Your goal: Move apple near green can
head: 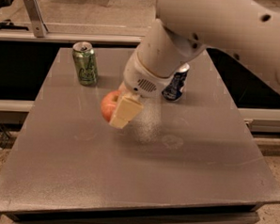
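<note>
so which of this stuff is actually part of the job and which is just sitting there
Part of the job:
- apple, held in the gripper over the table's left-middle
- green can, upright at the far left, apart from the apple

Just there:
- blue can, upright, partly behind the arm
- table
</note>
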{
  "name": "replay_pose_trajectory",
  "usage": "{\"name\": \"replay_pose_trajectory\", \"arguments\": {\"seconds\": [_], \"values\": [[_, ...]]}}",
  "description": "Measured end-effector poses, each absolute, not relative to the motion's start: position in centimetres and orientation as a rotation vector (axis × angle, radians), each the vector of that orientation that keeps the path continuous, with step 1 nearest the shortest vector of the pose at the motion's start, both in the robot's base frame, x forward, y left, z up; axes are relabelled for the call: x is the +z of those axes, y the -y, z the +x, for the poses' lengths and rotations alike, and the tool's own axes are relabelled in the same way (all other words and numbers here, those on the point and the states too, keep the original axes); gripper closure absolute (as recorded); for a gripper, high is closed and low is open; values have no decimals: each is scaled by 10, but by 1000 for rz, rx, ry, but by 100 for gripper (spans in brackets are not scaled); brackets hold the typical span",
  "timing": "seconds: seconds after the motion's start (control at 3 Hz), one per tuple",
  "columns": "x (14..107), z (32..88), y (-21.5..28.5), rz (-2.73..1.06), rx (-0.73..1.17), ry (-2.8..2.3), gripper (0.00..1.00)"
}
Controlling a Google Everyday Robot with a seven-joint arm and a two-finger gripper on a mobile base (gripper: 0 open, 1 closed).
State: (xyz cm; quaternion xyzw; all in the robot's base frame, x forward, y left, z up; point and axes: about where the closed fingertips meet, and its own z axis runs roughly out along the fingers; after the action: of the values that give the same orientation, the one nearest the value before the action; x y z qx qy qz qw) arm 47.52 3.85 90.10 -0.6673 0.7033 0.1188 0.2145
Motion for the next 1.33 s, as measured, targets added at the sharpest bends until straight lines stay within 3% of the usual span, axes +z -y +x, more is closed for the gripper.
{"name": "replay_pose_trajectory", "arguments": {"seconds": [0.67, 1.33], "values": [[887, 511, -77, -1764, 350, -2008, 100], [893, 526, -76, -1723, 344, -2019, 100]]}}
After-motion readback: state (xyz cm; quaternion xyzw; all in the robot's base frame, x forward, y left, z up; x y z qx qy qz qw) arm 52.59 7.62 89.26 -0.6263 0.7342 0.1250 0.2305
